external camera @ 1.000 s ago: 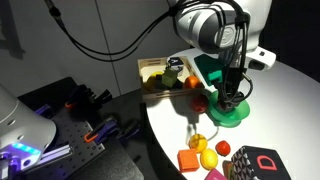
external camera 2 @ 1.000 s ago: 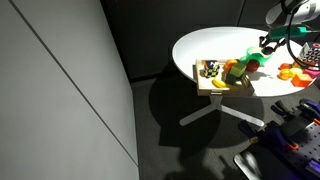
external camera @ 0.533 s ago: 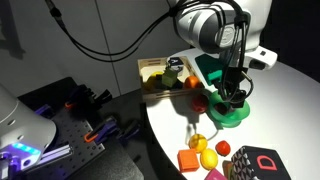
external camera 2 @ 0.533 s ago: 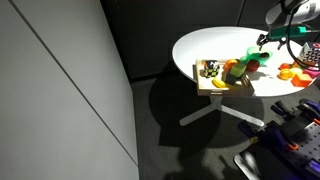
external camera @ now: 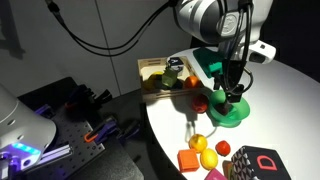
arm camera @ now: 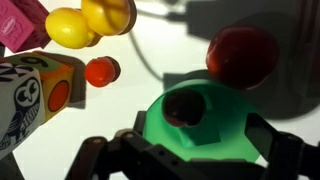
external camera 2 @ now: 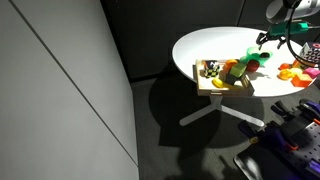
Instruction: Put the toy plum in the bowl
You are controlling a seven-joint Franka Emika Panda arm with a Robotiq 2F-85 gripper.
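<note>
Room and furniture, as seen.
- Table (external camera 2: 198,46): round, white top, on a white pedestal with splayed feet (external camera 2: 214,113); also seen in an exterior view (external camera: 288,88).
- Wall panel (external camera 2: 50,90): plain grey, fills the left, crossed by one thin diagonal seam.
- Floor (external camera 2: 170,150): dark grey, with the table's shadow lying left of the pedestal.
- Bench (external camera: 70,108): black, to the left of the table, carrying dark hardware.
- Lamp glow (external camera: 18,152): blue-violet, near left corner, on a white housing.
- Backdrop: grey, with a cable (external camera: 90,42) hanging across it.
</note>
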